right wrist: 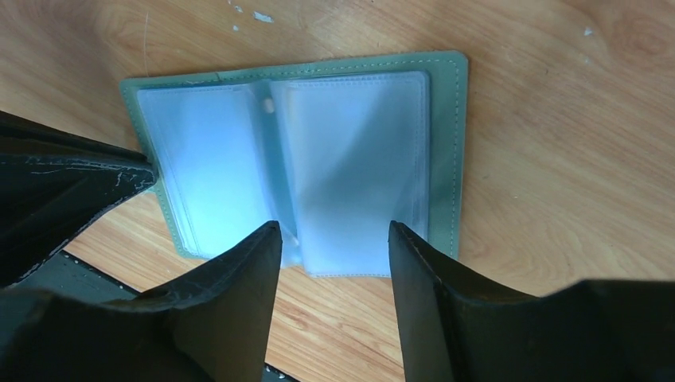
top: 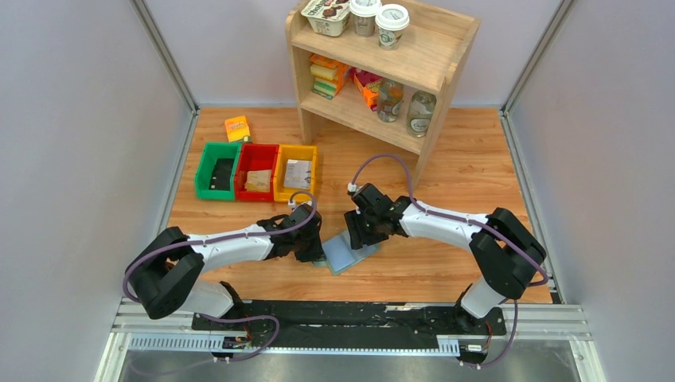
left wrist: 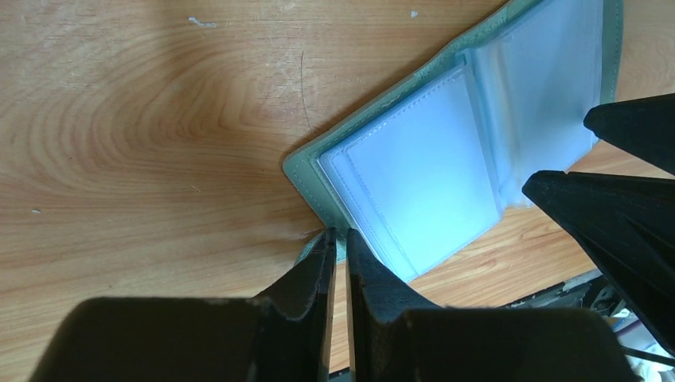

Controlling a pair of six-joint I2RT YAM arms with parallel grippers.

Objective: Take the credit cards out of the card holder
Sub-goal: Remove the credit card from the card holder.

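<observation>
Card holder lies open flat on table, right under right gripper, whose jaws stand apart over one pocket panel. Left gripper is pinched on its green border. Bare wood on all sides — bins and shelf are well beyond both grippers.

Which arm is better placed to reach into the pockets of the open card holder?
Right, probably. The right tool is open, directly over the clear pockets of the card holder. The left tool is shut on the holder's corner, apparently steadying it.
</observation>
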